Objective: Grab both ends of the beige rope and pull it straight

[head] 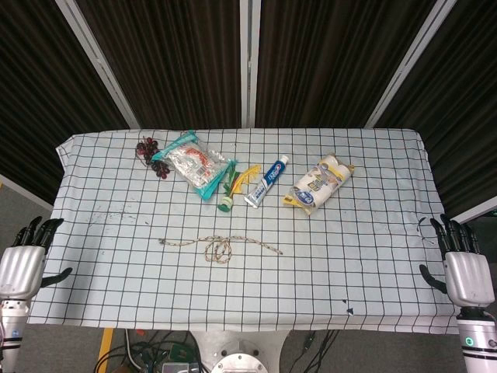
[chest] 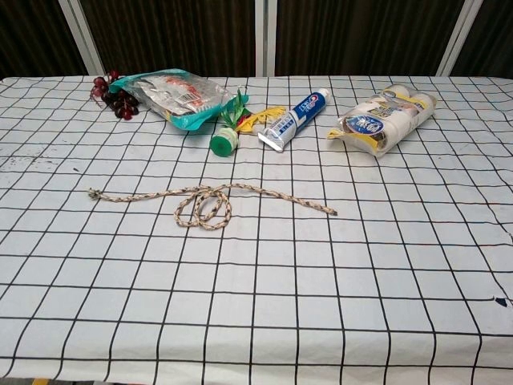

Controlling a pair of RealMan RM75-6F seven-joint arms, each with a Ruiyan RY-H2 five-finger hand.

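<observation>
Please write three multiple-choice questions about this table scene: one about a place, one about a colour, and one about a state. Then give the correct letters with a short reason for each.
1. Where does the beige rope lie?
A. nearer the robot than the row of packages
B. behind the toothpaste tube
C. on the package of bottles

2. What colour is the cap of the toothpaste tube?
A. red
B. white
C. black

3. How does the rope lie?
A. pulled straight
B. with loops near its middle
C. held by both hands

Answers:
1. A: the rope lies in front of the row of items.
2. B: the tube's far end is white.
3. B: loops show mid-rope; the left hand and right hand hang at the table's sides, holding nothing.
</observation>
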